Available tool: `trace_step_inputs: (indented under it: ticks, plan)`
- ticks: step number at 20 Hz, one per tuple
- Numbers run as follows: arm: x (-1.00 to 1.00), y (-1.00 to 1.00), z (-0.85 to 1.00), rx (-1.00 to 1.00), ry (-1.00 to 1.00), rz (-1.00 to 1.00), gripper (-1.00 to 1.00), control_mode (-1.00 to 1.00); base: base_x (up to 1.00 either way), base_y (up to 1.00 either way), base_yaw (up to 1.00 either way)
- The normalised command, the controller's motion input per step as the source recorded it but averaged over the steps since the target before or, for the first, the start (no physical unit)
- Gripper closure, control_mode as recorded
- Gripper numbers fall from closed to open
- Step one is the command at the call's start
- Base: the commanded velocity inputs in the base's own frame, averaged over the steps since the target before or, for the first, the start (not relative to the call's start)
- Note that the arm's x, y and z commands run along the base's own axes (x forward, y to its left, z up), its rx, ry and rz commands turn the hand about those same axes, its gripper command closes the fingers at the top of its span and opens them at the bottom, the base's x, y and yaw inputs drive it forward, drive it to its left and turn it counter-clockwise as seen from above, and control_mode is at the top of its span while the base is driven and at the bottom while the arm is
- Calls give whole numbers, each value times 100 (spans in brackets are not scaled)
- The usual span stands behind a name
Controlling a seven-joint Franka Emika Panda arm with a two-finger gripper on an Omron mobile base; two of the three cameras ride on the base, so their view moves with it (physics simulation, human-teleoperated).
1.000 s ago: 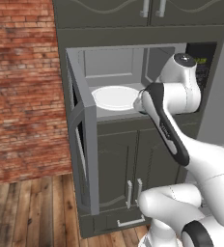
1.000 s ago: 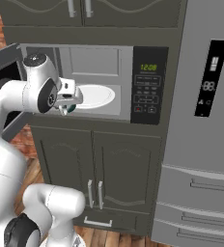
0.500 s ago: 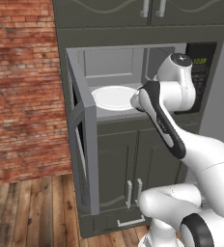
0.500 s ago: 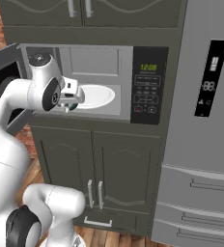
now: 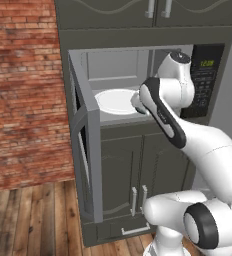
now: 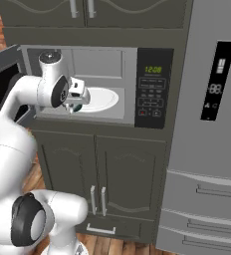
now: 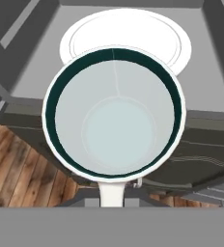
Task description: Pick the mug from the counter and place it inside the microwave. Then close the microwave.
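Your claw is clenched on the mug, holding it at the open microwave mouth, just before the white plate inside.

We are in a home kitchen, a rendered one. What tells us so is the built-in microwave set into a wall of dark grey-green cabinets, its door swung wide open and a white round plate lying inside. Beside its cavity we see a black keypad panel with a green clock display. More cabinet doors with metal handles sit above and below it. To the right stands a tall grey refrigerator with its own small display and drawer fronts lower down. On the left we see a red brick wall, and underfoot a wooden plank floor.
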Motion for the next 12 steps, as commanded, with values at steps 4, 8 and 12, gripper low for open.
trace_step_inputs:
  ticks: [4, 8, 12]
  plan:
    - [69, 14, 0, 0, 9, 0, 100, -100, 0, 0, 0]
    - [69, 13, 0, 0, 2, 0, 100, -100, 0, 0, 0]
    - [49, 10, -2, 0, 0, 0, 100, -100, 0, 0, 0]
